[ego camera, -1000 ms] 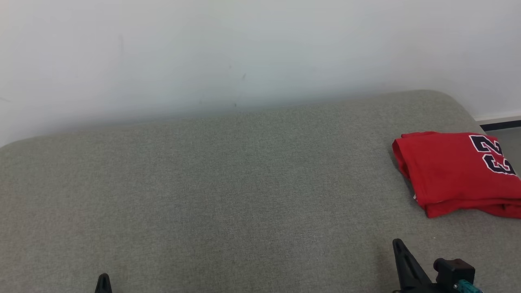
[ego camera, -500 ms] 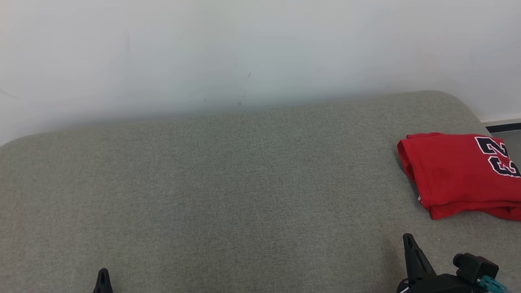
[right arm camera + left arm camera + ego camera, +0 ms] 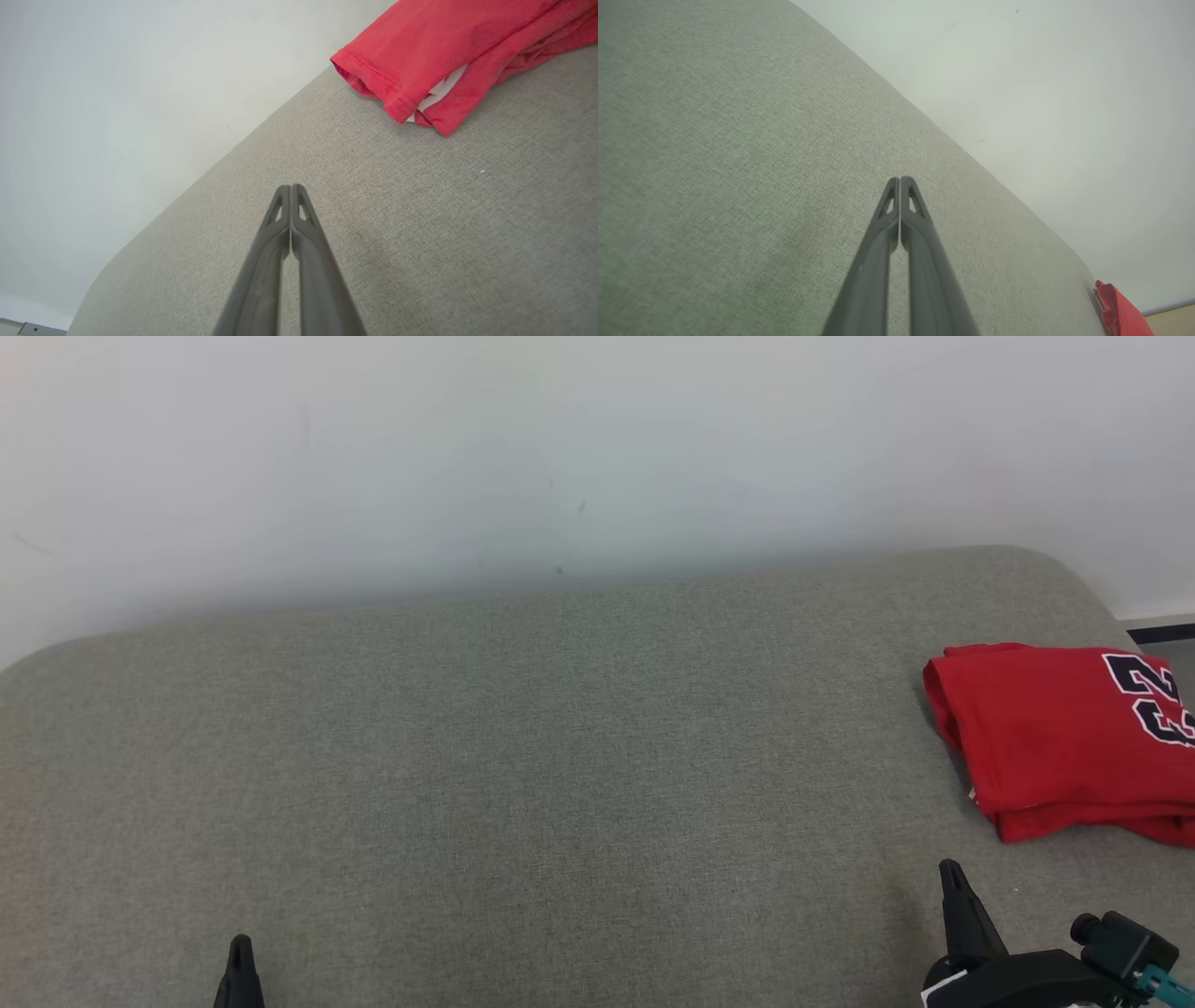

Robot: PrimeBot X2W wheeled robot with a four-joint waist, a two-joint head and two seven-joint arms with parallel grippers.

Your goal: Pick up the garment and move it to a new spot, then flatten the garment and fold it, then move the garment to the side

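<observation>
The garment (image 3: 1055, 737) is a red jersey with dark numbers, folded into a neat stack at the right end of the grey upholstered surface (image 3: 523, 747). Its folded edge fills the upper right of the right wrist view as red cloth (image 3: 448, 51), and a sliver of garment (image 3: 1118, 310) sits at the lower right of the left wrist view. My right gripper (image 3: 950, 870) is shut and empty, a short way in front of the garment. My left gripper (image 3: 241, 945) is shut and empty at the lower left, far from it. Both pairs of fingers press together, seen as right gripper (image 3: 290, 187) and left gripper (image 3: 900, 179).
A pale wall (image 3: 560, 448) runs along the far edge of the surface. The surface ends just right of the garment, with a dark skirting strip (image 3: 1162, 633) and floor beyond it.
The whole head view has shifted slightly, so the garment sits a little further right and lower in it. Both gripper tips show a bit higher. Nothing was gripped or let go.
</observation>
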